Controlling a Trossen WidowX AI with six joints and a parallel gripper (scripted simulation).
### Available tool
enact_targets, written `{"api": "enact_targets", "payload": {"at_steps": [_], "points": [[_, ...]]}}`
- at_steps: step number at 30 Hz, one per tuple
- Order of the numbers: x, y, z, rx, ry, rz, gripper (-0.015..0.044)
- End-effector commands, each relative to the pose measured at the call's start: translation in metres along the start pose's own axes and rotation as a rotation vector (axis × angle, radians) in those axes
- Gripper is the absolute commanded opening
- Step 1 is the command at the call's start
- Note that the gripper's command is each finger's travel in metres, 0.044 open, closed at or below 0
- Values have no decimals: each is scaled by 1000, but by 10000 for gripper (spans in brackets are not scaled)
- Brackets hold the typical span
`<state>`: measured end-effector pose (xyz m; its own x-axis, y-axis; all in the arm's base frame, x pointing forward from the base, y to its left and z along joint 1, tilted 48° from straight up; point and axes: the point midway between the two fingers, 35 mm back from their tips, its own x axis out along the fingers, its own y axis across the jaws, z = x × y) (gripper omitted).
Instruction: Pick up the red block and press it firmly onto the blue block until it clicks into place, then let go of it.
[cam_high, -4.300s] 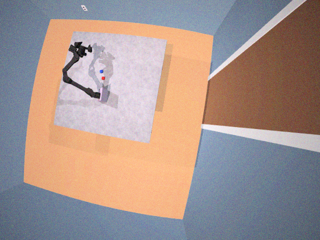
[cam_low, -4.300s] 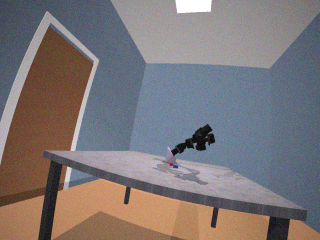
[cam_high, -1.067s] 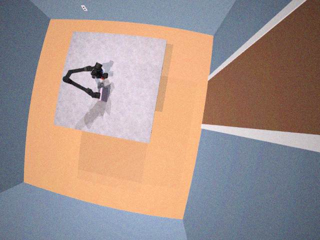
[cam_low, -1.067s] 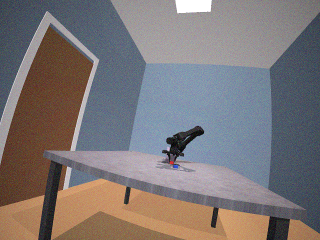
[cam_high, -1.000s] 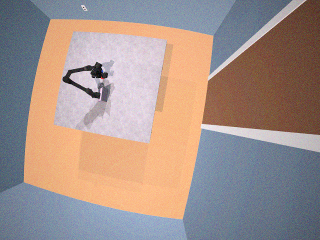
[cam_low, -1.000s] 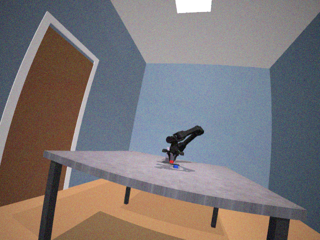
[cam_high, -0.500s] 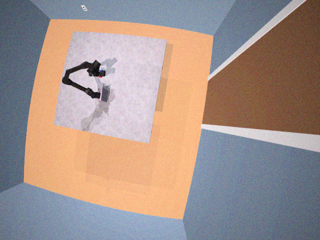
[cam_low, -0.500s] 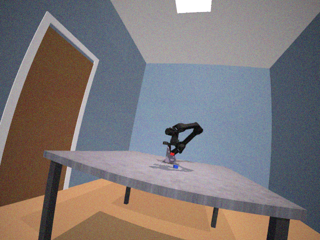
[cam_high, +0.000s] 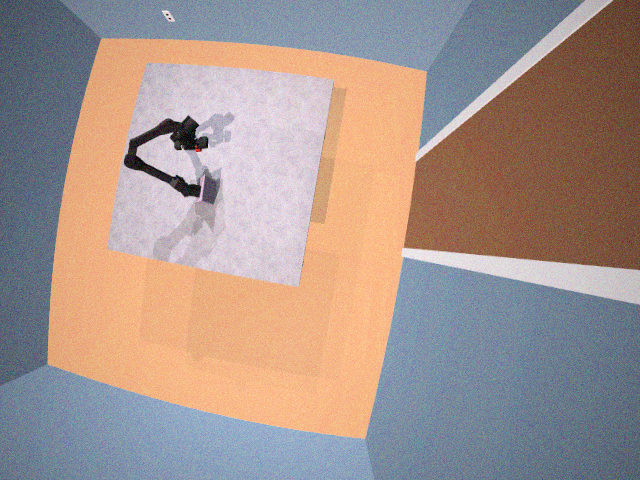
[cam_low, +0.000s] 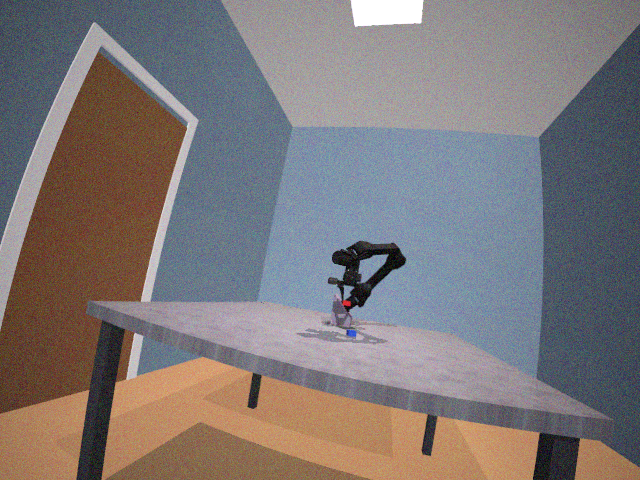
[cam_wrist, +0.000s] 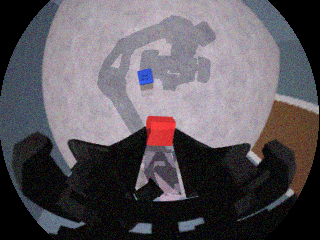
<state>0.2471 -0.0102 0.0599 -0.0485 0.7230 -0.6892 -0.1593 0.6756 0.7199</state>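
- The hand (cam_low: 346, 303) (cam_wrist: 159, 130) was partly closed, its fingers clamped on the red block (cam_high: 198, 149) (cam_low: 346, 303) (cam_wrist: 160, 131).
- The red block hung above the surface (cam_high: 258, 180) (cam_low: 289, 335) (cam_wrist: 235, 60), apart from the blue block (cam_low: 351, 333) (cam_wrist: 145, 76).
- The blue block sat on the surface, well in from its edges, studs up.

Red block (cam_wrist: 160, 131) between end effector (cam_wrist: 159, 130) fingertips, above tabletop.

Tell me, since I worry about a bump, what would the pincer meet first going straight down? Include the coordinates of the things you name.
Probably the tabletop (cam_high: 258, 155) (cam_low: 232, 330) (cam_wrist: 225, 65), red block (cam_high: 198, 149) (cam_low: 346, 303) (cam_wrist: 160, 131) leading; the blue block (cam_low: 351, 333) (cam_wrist: 145, 77) looks offset, though depth is unclear.
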Motion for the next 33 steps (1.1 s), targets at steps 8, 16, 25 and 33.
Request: {"api": "enact_targets", "payload": {"at_steps": [8, 16, 25, 33], "points": [[22, 13, 41, -110, -4, -3, 0], [41, 29, 68, -194, -5, 6, 0], [52, 38, 80, -231, -5, 14, 0], [73, 38, 80, -231, -6, 15, 0]]}}
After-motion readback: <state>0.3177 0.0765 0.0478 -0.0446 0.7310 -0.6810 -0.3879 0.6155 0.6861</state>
